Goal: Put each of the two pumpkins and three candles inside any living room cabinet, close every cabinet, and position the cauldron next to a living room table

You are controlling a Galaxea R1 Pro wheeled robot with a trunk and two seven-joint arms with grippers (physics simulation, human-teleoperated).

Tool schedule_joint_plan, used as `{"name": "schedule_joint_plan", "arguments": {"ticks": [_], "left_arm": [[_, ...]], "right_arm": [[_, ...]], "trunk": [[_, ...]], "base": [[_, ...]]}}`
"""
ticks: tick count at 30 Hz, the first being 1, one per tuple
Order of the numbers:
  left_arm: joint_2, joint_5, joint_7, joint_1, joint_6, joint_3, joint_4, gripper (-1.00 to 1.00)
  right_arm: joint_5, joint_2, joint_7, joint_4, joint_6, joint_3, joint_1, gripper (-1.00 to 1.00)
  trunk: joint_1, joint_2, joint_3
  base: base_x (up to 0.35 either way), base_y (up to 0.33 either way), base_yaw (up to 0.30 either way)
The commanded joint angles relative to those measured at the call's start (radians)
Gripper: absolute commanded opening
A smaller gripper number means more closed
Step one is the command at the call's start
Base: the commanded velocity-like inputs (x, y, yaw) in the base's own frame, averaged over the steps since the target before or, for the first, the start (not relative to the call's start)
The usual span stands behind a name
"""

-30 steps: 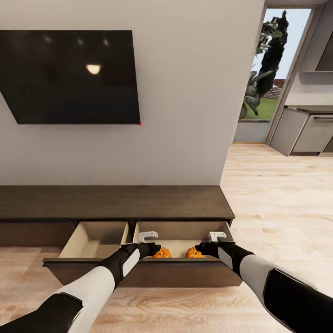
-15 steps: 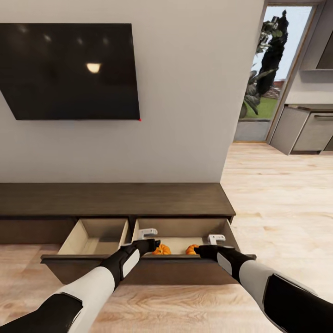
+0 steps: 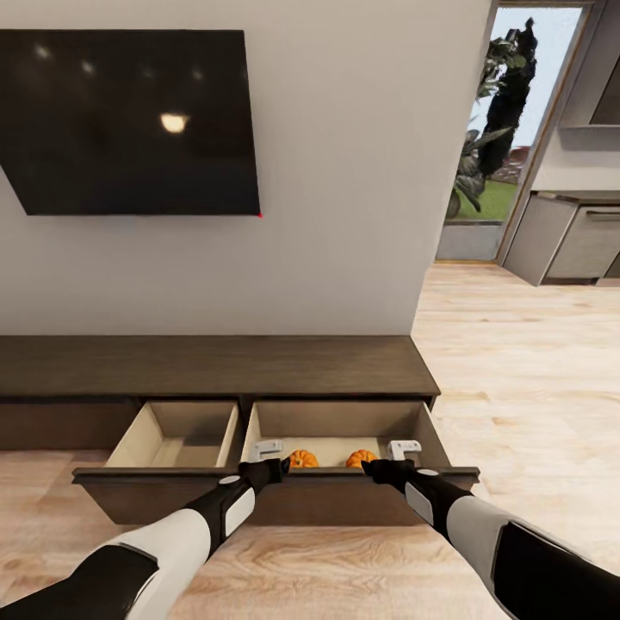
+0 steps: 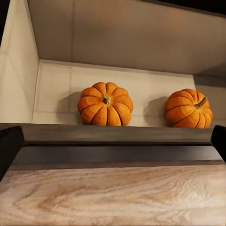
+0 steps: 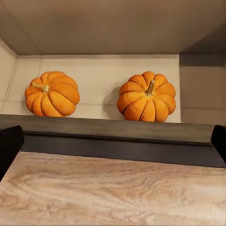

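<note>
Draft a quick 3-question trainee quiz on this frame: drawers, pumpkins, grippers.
1. True or false: both pumpkins, the left pumpkin and the right pumpkin, lie in the right-hand open drawer.
2. How many drawers of the TV console stand open? A) one B) two C) three
3. Fill in: the left gripper and right gripper are at the drawer's ____ panel.

Key: 1 true; 2 B; 3 front.

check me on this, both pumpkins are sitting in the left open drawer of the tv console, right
Not quite. Both pumpkins sit in the right open drawer of the TV console; the left drawer looks empty. The head view shows it.
</note>
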Motion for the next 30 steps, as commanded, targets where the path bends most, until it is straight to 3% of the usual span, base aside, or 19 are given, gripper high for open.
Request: {"name": "schedule_joint_plan", "arguments": {"ticks": [1,7,17,30], "left_arm": [[0.0,0.01,-0.002,-0.001,-0.006,-0.008,0.002,1.0],[0.0,0.008,-0.001,-0.001,-0.055,-0.008,0.005,1.0],[0.0,-0.001,0.013,-0.001,-0.069,-0.008,0.013,1.0],[-0.001,-0.043,0.049,-0.001,-0.071,-0.008,0.026,1.0]], "right_arm": [[-0.011,0.001,0.005,0.002,-0.009,0.008,0.0,1.0],[-0.011,0.001,0.005,0.004,-0.065,0.008,0.012,1.0],[-0.007,0.002,0.003,0.003,-0.138,0.009,0.048,1.0],[-0.005,0.002,0.002,0.004,-0.156,0.009,0.058,1.0]], "trunk": [[0.004,-0.008,-0.004],[0.027,-0.05,-0.023],[0.065,-0.12,-0.054],[0.115,-0.211,-0.095]], "base": [[0.0,0.0,0.0],[0.0,0.0,0.0],[0.0,0.0,0.0],[0.0,0.0,0.0]]}}
